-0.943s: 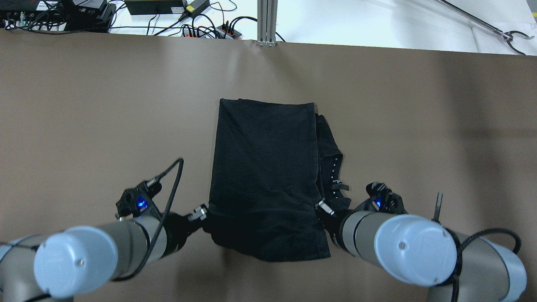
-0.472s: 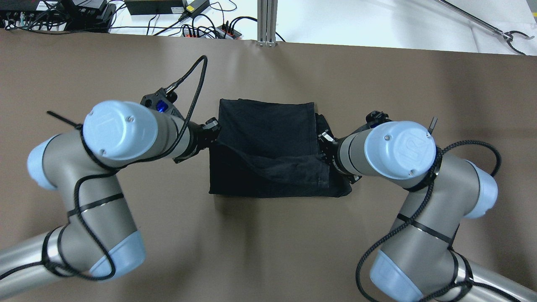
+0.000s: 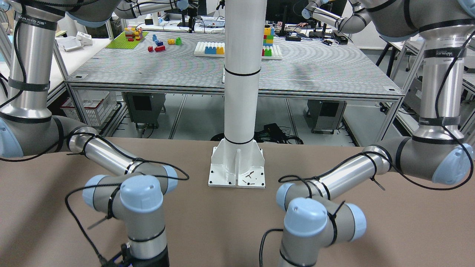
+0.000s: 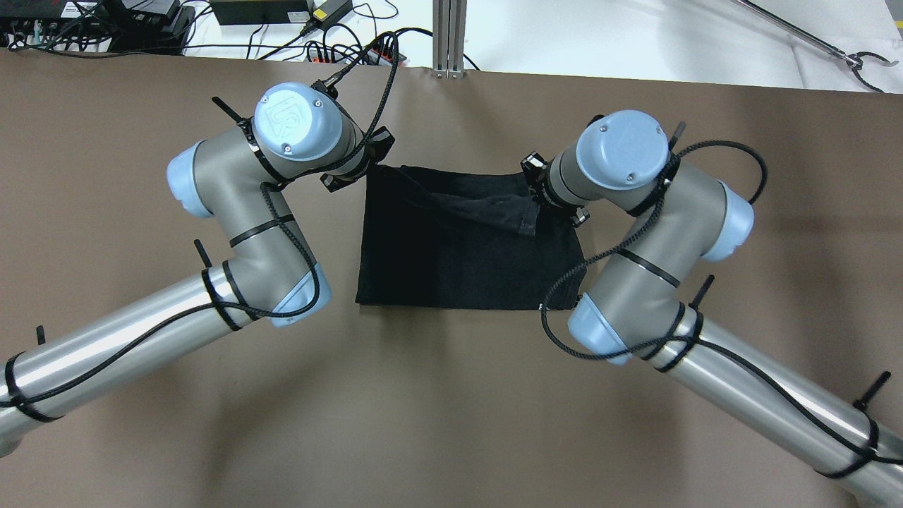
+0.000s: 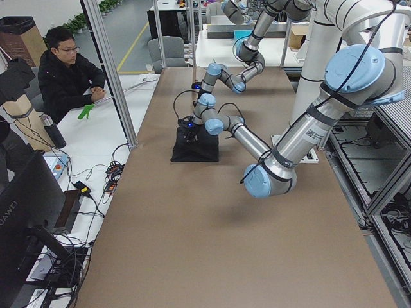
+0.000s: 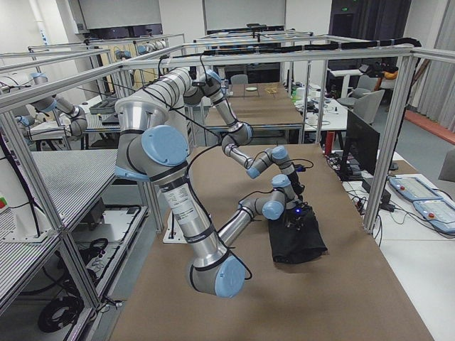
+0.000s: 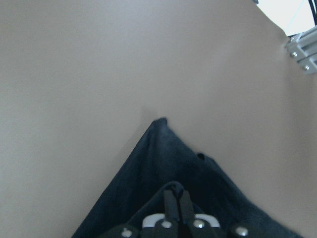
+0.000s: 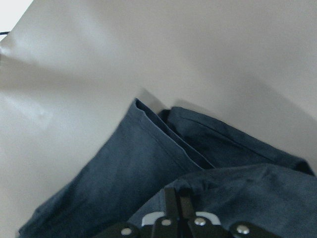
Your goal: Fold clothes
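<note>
The black cloth lies in the middle of the brown table, doubled over on itself, with its lifted hem sagging between my two grippers near its far edge. My left gripper is shut on the hem's left corner; in the left wrist view its closed fingertips pinch black fabric. My right gripper is shut on the hem's right corner; in the right wrist view its closed fingertips hold fabric above the lower layers. The cloth also shows in both side views.
Cables and power strips lie beyond the table's far edge, beside an aluminium post. A grabber tool lies at the far right. The white post's base plate stands at the robot's side. A person sits by the far side.
Both grippers have carried the cloth's near hem from the near edge up and across to the far edge, so the cloth now lies folded to about half its length.
</note>
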Controlling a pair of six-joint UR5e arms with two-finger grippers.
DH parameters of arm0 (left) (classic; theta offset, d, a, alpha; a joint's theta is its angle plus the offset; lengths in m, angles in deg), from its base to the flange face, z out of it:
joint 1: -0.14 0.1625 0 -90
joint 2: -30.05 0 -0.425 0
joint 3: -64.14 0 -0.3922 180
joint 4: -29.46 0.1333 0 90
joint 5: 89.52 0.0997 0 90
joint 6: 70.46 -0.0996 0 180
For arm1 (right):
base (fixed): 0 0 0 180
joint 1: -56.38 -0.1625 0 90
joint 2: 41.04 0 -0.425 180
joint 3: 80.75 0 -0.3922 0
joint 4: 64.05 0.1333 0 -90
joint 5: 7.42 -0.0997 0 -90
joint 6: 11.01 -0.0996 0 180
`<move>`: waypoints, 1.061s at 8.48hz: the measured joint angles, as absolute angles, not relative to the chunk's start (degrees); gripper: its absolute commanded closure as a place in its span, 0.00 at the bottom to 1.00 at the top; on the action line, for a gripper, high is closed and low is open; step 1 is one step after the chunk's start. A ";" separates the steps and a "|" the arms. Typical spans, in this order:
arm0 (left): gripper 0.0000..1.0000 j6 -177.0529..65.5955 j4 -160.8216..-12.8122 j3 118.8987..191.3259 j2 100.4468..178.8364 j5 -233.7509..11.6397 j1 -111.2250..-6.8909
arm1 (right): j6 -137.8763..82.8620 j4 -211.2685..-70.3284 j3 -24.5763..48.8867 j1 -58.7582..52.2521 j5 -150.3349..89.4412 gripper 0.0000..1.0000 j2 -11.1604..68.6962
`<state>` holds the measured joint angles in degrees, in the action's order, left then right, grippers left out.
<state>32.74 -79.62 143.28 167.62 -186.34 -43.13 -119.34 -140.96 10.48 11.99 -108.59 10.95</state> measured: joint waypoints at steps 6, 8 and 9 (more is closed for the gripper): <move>0.06 25.11 -96.96 122.21 173.03 -183.76 -46.29 | -101.50 -123.71 -16.98 5.80 -108.99 0.05 0.20; 0.06 22.56 -96.52 124.93 172.04 -185.69 -47.76 | -97.23 -123.23 -15.48 5.26 -108.92 0.05 2.64; 0.06 18.14 -95.82 127.68 169.87 -188.56 -49.84 | -92.08 -123.16 -14.32 4.21 -109.03 0.05 4.50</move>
